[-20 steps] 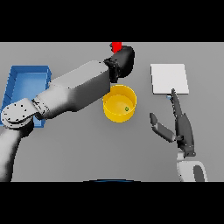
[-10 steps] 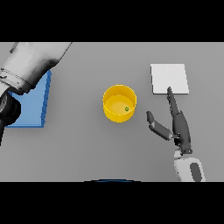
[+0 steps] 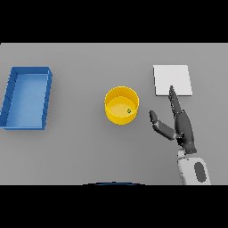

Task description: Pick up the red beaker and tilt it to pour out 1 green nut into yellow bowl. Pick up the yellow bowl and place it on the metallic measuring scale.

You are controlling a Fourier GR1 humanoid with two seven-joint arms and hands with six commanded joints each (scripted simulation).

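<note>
While the grey table spreads widest, a blue tray lies at its left side. At right lies the pale square scale. Just below it the right robot hand is spread, fingers straight, thumb out, near the central yellow bowl holding one green nut.
</note>
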